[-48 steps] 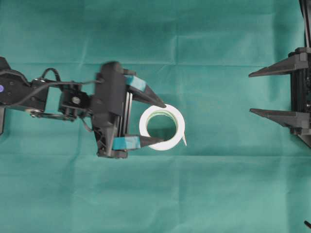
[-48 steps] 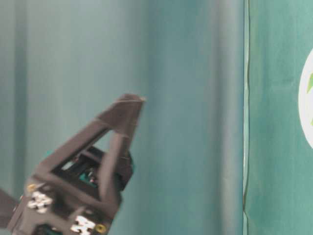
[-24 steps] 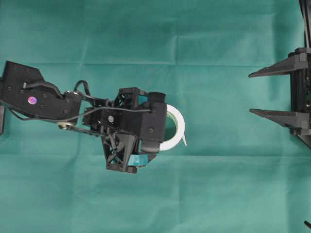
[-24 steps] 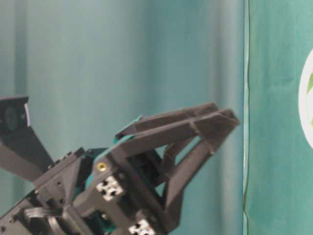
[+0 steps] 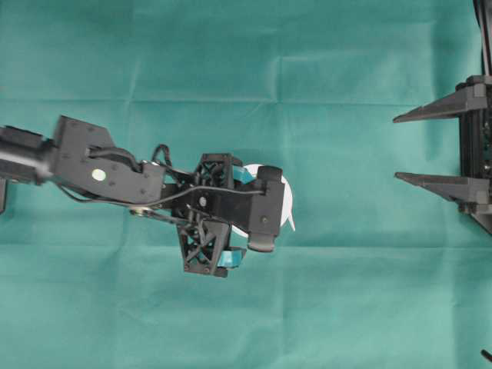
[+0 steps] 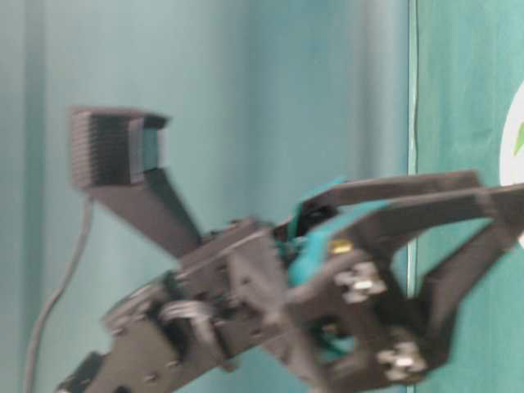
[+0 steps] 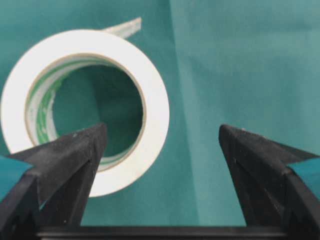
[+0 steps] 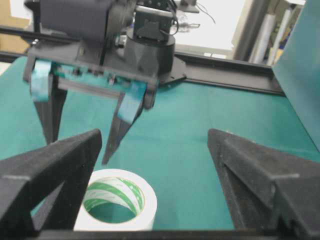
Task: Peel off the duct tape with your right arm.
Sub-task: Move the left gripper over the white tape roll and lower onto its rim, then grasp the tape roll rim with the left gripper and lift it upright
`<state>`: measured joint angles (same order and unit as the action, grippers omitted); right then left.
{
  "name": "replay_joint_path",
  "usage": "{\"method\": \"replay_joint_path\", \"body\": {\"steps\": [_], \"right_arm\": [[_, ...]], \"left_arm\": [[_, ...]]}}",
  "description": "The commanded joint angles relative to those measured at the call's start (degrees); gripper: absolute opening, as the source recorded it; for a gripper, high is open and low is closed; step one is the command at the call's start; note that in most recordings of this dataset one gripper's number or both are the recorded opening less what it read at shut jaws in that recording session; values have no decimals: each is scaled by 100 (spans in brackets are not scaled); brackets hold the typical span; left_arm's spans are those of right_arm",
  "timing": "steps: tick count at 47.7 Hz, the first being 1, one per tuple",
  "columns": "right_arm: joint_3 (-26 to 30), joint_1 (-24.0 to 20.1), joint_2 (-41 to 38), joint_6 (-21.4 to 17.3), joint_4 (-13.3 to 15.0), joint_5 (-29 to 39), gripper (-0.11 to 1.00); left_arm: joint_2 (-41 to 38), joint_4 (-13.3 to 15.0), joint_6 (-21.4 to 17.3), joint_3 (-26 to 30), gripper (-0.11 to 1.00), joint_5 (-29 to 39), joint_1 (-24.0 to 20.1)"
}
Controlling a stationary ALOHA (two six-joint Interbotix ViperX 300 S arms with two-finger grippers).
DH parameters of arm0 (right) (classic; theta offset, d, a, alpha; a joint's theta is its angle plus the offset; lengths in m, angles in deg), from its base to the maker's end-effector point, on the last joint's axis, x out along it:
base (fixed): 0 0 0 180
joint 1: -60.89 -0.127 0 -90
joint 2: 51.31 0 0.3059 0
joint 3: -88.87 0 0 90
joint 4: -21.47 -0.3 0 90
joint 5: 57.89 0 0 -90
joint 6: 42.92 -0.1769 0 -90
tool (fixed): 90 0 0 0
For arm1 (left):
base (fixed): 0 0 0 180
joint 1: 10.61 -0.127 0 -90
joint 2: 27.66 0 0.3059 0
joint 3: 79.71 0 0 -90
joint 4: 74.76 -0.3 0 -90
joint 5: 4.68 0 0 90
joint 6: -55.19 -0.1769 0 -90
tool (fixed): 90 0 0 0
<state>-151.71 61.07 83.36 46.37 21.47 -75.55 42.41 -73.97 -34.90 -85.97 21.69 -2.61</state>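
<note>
1. From overhead, I see my left arm (image 5: 108,173) stretched in from the left edge across the green cloth (image 5: 246,61), its wrist block covering most of the duct tape (image 5: 286,201).
2. The left gripper (image 7: 160,150) hangs above the roll with its teal-taped fingers (image 8: 127,107) spread wide and nothing between them; in the left wrist view one black tip overlaps the roll's ring and the other stands over bare cloth to the right.
3. The duct tape lies flat on the cloth a little left of the table's middle, its green-printed core (image 7: 42,105) facing up; whether the fingers touch it I cannot tell.
4. A loose white strip end (image 5: 291,223) sticks out from the roll's rim, on the side toward the right arm.
5. At the far right edge, well apart from the roll, my right gripper (image 5: 430,146) sits with its plain black fingers (image 5: 427,110) spread and empty, pointing toward the tape.
</note>
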Motion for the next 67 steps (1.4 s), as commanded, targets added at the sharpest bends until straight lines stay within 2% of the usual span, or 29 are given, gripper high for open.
{"method": "replay_joint_path", "body": {"steps": [1,11,22,47,67], "right_arm": [[70,0,-35,-9,9,-62,82],[53,0,-35,-9,9,-62,82],[53,0,-35,-9,9,-70,81],[-105,0,-70,-9,9,-334,81],[-185,0,-70,-9,9,-352,81]], "left_arm": [[0,9,0,88,98,-35,0],[-185,-9,-26,9,98,-26,0],[-246,-9,-299,-44,98,-44,9],[-765,-9,-290,606,98,141,26],[-1081,-9,-299,677,98,202,-26]]}}
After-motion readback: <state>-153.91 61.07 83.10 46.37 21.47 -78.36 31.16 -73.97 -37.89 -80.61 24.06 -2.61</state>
